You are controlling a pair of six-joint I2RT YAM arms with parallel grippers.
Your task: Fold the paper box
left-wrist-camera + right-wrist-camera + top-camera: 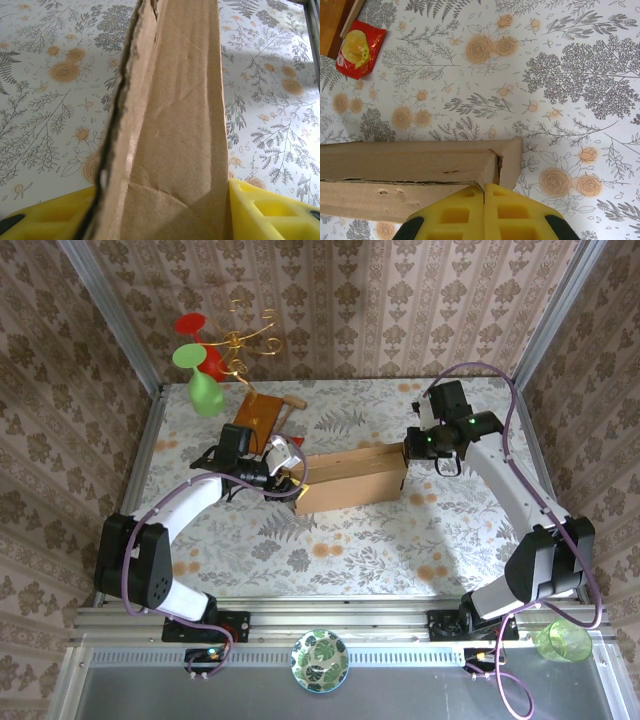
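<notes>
Cardboard, plain light-brown: from above, the paper box (350,478) lies mid-way across the floral table (350,540), both ends partly hidden under the arms. Left wrist: the left gripper (165,200) pinches a creased wall with a ragged corrugated edge, its yellow fingers (270,210) cut off. Right wrist: the right gripper (484,192) is pressed together, tips touching the box's folded rim.

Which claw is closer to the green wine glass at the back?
Left. The left claw holds the paper box at its left end, in front of the green wine glass; the right claw is at the box's other end, farther right.
</notes>
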